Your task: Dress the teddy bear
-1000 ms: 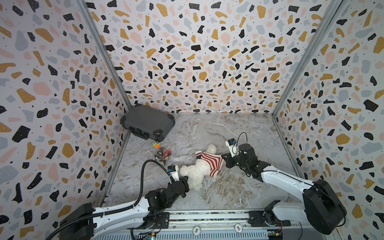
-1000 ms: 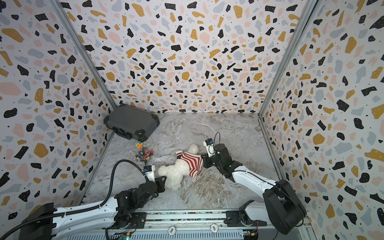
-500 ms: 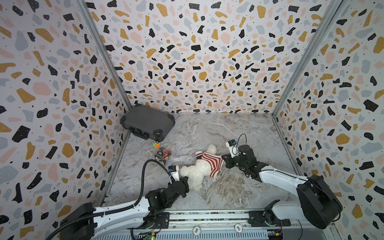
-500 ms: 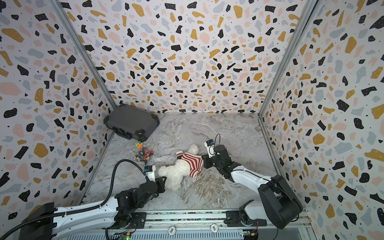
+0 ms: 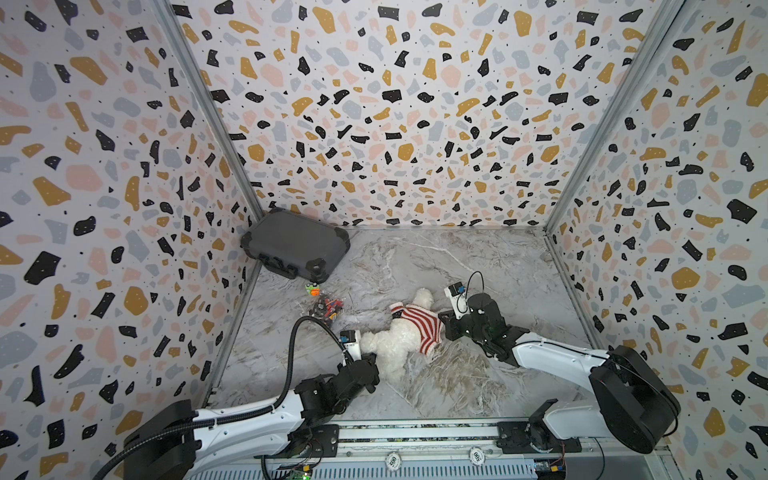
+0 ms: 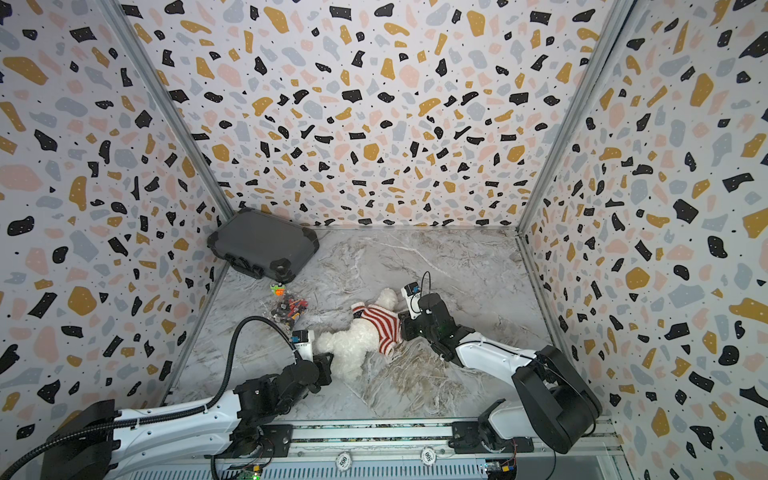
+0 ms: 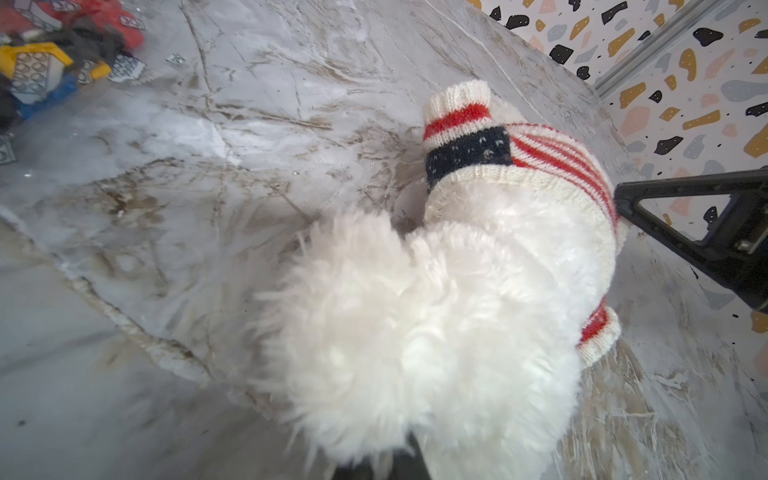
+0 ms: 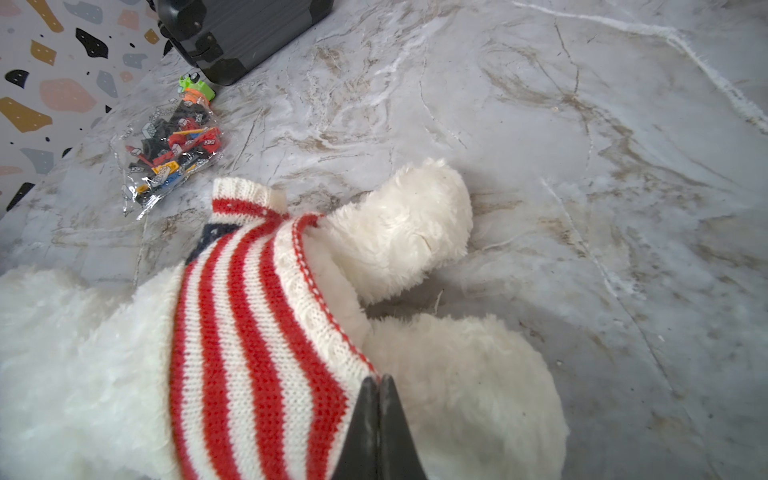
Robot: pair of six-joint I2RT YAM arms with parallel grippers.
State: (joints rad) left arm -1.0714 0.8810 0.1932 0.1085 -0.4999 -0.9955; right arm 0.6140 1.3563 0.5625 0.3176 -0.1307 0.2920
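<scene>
Fluffy teddy bear (image 5: 397,351) on marbled worktop (image 5: 478,266), right jaws pinching striped knit sweater (image 5: 415,322) hem, left jaws closed in fur, brick bag (image 5: 326,308), grey case (image 5: 295,245) far left

Both arms low, both grippers closed

The left arm (image 5: 249,419) lies low from its base at the near edge and angles in toward the middle, its black cable (image 5: 299,332) arching above the wrist. The left gripper (image 5: 371,360) is closed, though its fingertips are hidden in the wrist view. The right arm (image 5: 552,357) bends at the elbow, forearm almost level, pointing leftward. The right gripper (image 8: 378,386) has its jaws pressed tight together, pinching the hem of the sweater (image 8: 249,332)
</scene>
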